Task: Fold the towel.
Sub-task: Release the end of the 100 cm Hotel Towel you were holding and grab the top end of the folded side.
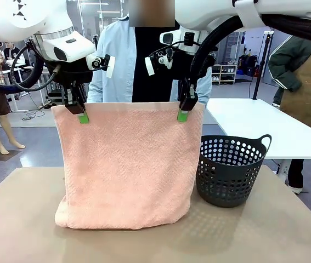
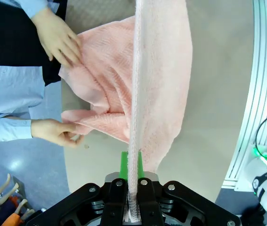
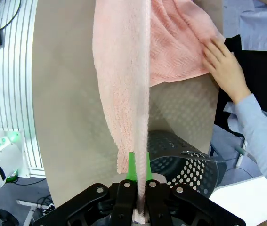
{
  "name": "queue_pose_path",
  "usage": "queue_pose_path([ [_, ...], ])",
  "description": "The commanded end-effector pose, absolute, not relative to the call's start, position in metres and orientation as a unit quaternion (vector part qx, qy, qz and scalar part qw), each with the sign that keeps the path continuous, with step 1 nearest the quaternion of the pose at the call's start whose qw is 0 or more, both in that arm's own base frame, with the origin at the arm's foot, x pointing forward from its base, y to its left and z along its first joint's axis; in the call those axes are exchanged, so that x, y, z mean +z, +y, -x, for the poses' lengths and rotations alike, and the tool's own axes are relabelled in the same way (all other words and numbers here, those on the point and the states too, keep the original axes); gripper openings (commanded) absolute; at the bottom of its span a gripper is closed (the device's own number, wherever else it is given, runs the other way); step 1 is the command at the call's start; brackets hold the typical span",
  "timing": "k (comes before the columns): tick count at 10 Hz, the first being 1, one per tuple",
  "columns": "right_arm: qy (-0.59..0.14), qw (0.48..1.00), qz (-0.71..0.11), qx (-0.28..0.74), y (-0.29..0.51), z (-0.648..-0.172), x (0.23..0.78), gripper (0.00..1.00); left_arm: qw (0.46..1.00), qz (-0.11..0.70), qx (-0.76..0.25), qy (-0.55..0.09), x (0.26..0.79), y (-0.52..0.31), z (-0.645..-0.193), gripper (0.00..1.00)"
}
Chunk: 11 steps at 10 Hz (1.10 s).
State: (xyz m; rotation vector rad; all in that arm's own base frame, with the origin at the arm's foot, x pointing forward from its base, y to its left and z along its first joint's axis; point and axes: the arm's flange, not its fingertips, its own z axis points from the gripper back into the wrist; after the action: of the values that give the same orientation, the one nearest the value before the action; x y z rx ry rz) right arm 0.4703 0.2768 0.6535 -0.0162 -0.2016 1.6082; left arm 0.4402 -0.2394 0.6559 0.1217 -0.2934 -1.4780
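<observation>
Beneath left hand and right hand: towel, corner in each.

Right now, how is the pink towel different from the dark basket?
The towel is pale pink cloth; the basket is dark grey with lots of round holes. The towel hangs from the left pincer and the right pincer, its bottom bunched on the table; the basket stands by itself, untouched. The towel looks wider and taller than the basket. Both rest on the same tan table.
</observation>
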Motion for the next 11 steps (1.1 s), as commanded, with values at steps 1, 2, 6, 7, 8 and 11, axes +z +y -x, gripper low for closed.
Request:
queue_pose_path([
  [1, -0.092, 0.689, 0.008, 0.718, 0.2766, -0.4698, 0.6549, 0.00, 0.728, -0.055, -0.670, -0.134, 0.6561, -0.2387, -0.4406, 0.00],
  [2, -0.092, 0.689, 0.008, 0.718, 0.2766, -0.4698, 0.6549, 0.00, 0.728, -0.055, -0.670, -0.134, 0.6561, -0.2387, -0.4406, 0.00],
  [6, -0.092, 0.689, 0.008, 0.718, 0.2766, -0.4698, 0.6549, 0.00, 0.728, -0.055, -0.670, -0.134, 0.6561, -0.2387, -0.4406, 0.00],
  [7, -0.092, 0.689, 0.008, 0.718, 0.2766, -0.4698, 0.6549, 0.00, 0.728, -0.055, -0.670, -0.134, 0.6561, -0.2387, -0.4406, 0.00],
  [8, -0.092, 0.689, 0.008, 0.718, 0.2766, -0.4698, 0.6549, 0.00, 0.728, -0.055, -0.670, -0.134, 0.6561, -0.2387, -0.4406, 0.00],
  [11, -0.092, 0.689, 0.008, 0.718, 0.2766, -0.4698, 0.6549, 0.00, 0.728, -0.055, -0.670, -0.134, 0.6561, -0.2387, -0.4406, 0.00],
])
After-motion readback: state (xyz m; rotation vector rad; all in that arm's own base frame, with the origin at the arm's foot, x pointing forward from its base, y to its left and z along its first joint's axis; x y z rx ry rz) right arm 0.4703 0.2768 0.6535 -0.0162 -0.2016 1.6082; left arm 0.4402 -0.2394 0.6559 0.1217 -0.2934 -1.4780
